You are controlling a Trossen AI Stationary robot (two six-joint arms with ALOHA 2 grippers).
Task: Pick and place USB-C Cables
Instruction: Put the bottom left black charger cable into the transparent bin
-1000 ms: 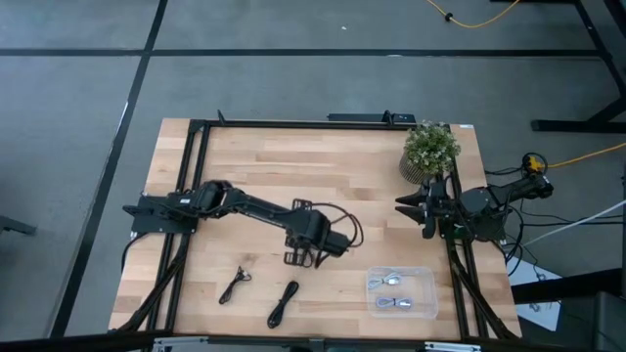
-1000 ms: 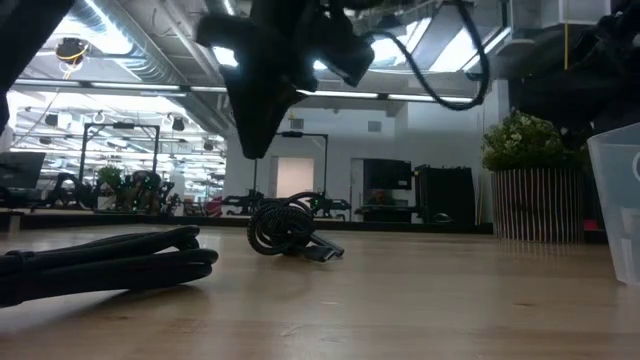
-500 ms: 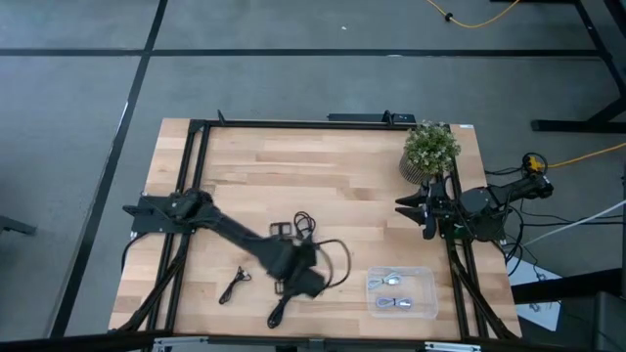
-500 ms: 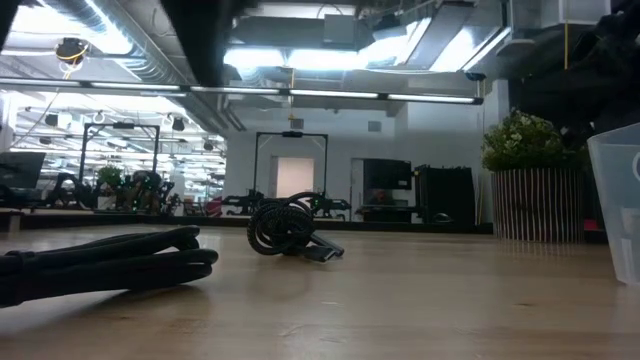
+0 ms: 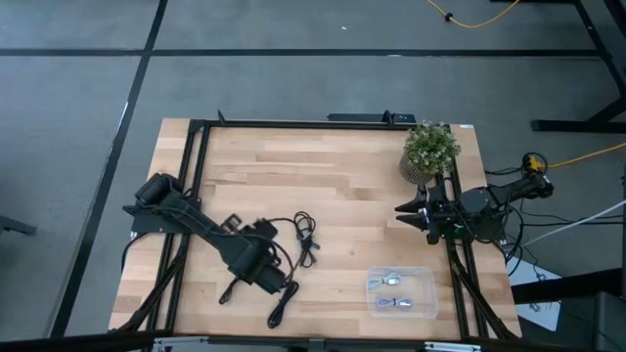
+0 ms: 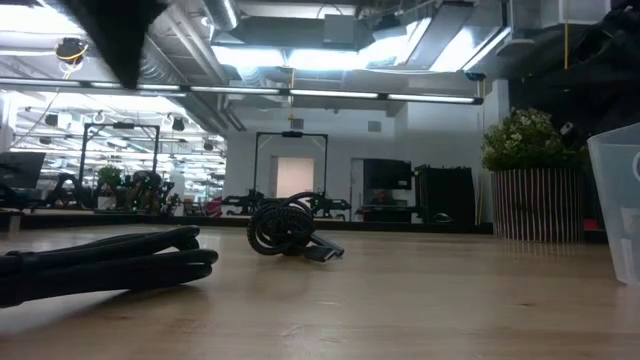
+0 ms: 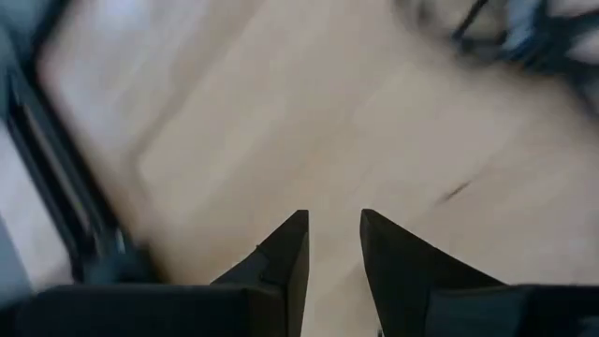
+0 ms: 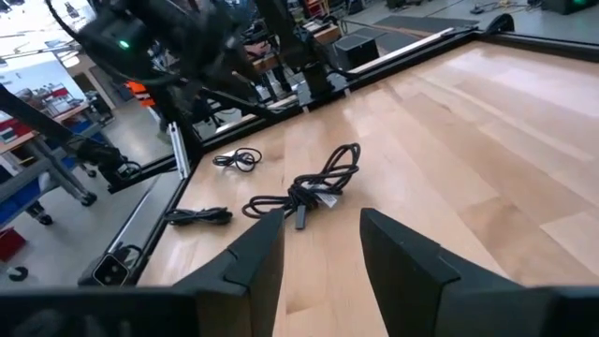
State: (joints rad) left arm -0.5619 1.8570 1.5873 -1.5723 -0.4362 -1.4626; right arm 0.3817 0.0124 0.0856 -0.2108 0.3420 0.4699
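Note:
Three black USB-C cables lie on the wooden table: a loose one (image 5: 305, 238) (image 8: 314, 187) at the middle, a small coil (image 5: 232, 286) (image 8: 237, 159) and a long bundle (image 5: 282, 303) (image 8: 198, 216) (image 6: 100, 262) near the near edge. Two pale cables (image 5: 391, 291) lie in the clear container (image 5: 426, 277). My left gripper (image 5: 272, 279) (image 7: 332, 243) hangs open over bare wood between the coil and the bundle, holding nothing. My right gripper (image 5: 406, 211) (image 8: 323, 245) waits open at the table's right edge.
A potted plant (image 5: 430, 149) (image 6: 535, 190) stands at the far right corner, just beyond my right gripper. The clear container sits near the near right corner. Black frame rails (image 5: 191, 196) run along the table's left and right sides. Bare wood spreads over the far half.
My left arm has swung quickly from above the middle cable toward the near edge, then toward the table's left, uncovering that cable. In the low view it has left the top centre for the top left. The cables have stayed put.

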